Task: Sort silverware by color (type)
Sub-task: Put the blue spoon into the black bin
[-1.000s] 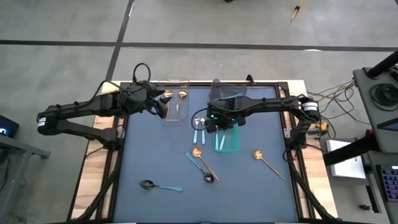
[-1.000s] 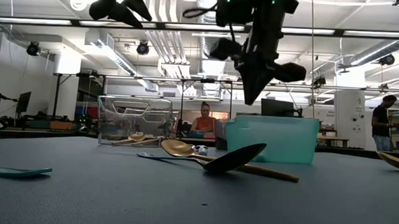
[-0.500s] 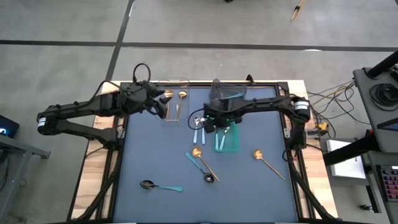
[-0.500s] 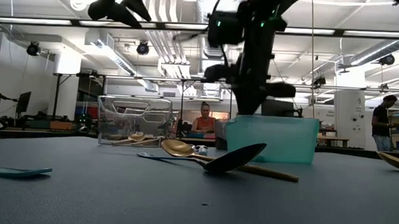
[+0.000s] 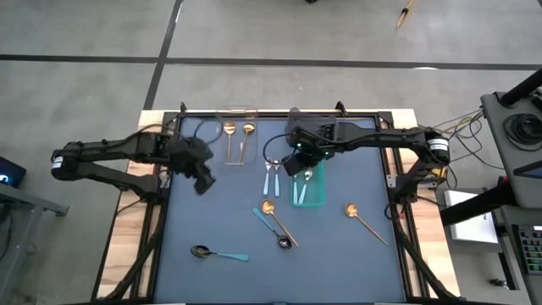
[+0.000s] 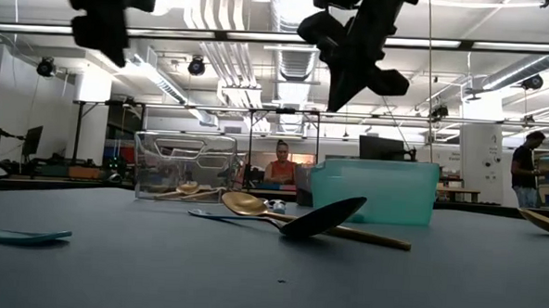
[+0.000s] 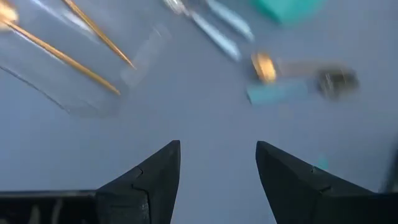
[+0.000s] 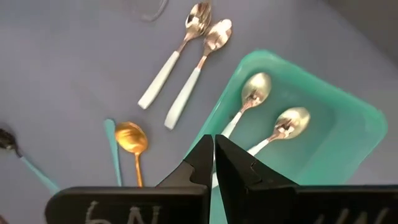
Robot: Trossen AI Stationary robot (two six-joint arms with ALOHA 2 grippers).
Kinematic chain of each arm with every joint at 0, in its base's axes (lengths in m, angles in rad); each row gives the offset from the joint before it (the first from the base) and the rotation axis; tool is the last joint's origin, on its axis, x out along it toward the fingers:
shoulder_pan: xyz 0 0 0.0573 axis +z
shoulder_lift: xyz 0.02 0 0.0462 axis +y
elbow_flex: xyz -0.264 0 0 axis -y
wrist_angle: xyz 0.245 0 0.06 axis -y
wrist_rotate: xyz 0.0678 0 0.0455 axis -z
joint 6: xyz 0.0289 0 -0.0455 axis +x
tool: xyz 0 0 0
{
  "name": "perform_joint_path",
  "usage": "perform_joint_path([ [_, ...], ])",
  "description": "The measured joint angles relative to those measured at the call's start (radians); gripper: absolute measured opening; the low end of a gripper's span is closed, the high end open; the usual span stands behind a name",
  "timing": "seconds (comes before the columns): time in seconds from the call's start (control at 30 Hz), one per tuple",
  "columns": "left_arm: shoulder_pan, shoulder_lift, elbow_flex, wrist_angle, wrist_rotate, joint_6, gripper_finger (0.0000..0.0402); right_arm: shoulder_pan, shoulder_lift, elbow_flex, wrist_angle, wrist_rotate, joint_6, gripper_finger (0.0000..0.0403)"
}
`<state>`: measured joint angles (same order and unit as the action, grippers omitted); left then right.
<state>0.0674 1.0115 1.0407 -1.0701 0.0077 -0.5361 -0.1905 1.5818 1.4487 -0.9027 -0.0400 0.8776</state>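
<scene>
Silverware lies scattered on the dark table. Two light-blue-handled spoons (image 5: 271, 174) lie beside the teal bin (image 5: 315, 200), which holds two more (image 8: 273, 112). Two gold spoons (image 5: 238, 137) rest in the clear bin (image 5: 227, 114). A gold spoon (image 5: 276, 217) crosses a dark teal-handled one (image 5: 273, 229). Another gold spoon (image 5: 364, 222) lies to the right. A dark spoon (image 5: 218, 252) lies near the front. My left gripper (image 5: 203, 180) hangs open over bare table left of the clear bin. My right gripper (image 8: 215, 152) is shut and empty above the teal bin's far end.
A grey bin (image 5: 298, 119) stands at the far middle, partly under the right arm. Bare table stretches along the left side and the near right corner. The black frame rail (image 5: 279, 113) borders the far edge.
My left gripper has left the spot over the clear bin, gone toward the table's near edge and a little down, and tipped to point more steeply down. My right gripper dipped toward the teal bin, then rose and rolled, staying shut.
</scene>
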Motion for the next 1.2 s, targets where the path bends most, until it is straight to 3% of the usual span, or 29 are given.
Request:
perform_joint_path([
  [0.13, -0.14, -0.005, -0.037, 0.005, 0.084, 0.002, 0.0191, 0.0, 0.0, 0.0, 0.001, 0.014, -0.027, 0.0009],
  [0.27, -0.327, 0.001, -0.084, 0.042, 0.086, -0.013, 0.0191, 0.0, -0.002, 0.0, -0.001, 0.014, -0.051, 0.0009],
  [0.47, -0.603, 0.034, -0.178, 0.215, -0.039, -0.188, 0.0191, 0.004, -0.002, 0.0, -0.004, 0.014, -0.059, 0.0009],
  [0.6, -0.726, 0.097, -0.207, 0.3, -0.119, -0.305, 0.0191, 0.005, -0.002, 0.004, -0.004, 0.013, -0.059, 0.0009],
  [0.87, -0.838, 0.278, -0.202, 0.434, -0.173, -0.335, 0.0191, 0.005, -0.003, 0.05, -0.005, 0.013, -0.031, 0.0009],
  [1.2, -0.893, 0.479, -0.202, 0.547, -0.208, -0.268, 0.0191, 0.039, -0.005, 0.128, -0.004, 0.014, 0.031, 0.0009],
])
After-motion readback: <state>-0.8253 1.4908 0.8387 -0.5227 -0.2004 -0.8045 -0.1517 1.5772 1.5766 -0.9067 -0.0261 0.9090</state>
